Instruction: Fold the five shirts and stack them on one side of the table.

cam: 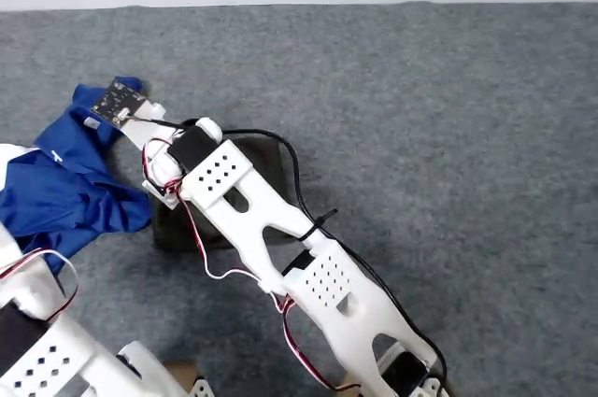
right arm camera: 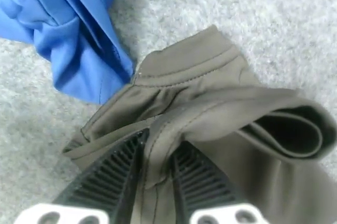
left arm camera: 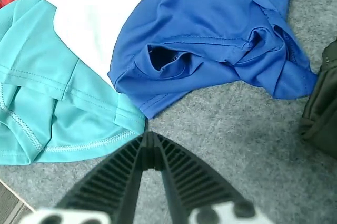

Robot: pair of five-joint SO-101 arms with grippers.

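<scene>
The olive shirt (right arm camera: 210, 103) lies crumpled on the grey table (cam: 448, 117), directly under the right gripper (right arm camera: 158, 142) and just right of the blue shirt (right arm camera: 79, 50), which it touches at one corner. The right claw stands narrow with a raised ridge of olive cloth between its jaws, apparently pinched, though how firmly is hard to tell. That ridge runs along the fingers, away from the claw toward the open sleeve. The left gripper (left arm camera: 151, 139) is closed and empty over bare table, near the teal shirt (left arm camera: 42, 76), so the right arm is the nearer one.
</scene>
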